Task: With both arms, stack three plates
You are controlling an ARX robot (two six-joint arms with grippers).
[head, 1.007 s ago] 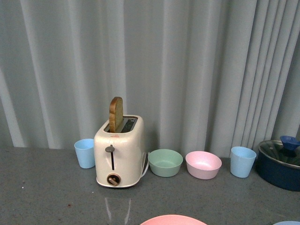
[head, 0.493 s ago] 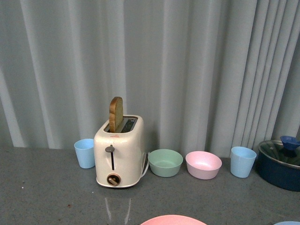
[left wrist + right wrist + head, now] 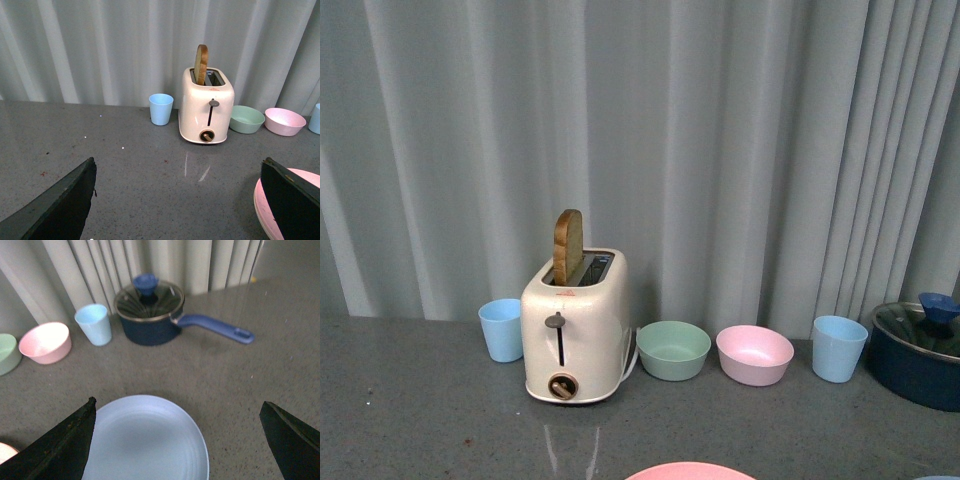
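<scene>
Plates lie flat on the grey countertop [image 3: 125, 165]: the light blue plate [image 3: 145, 440] below the right gripper [image 3: 177, 402], the pink plate [image 3: 267, 205] by one finger of the left gripper [image 3: 177, 160]; no cream one shows. Both grippers gape wide and empty, probably poised so each can take a rim.

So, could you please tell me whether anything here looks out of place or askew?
Only the slice of toast: it sticks high out of the cream toaster, leaning slightly. Nothing looks spilled, tipped or damaged.

pink plate [image 3: 690, 471]: cut by frame edge | light blue plate [image 3: 146, 439]: cut by frame edge | pot [image 3: 916, 374]: clipped
</scene>
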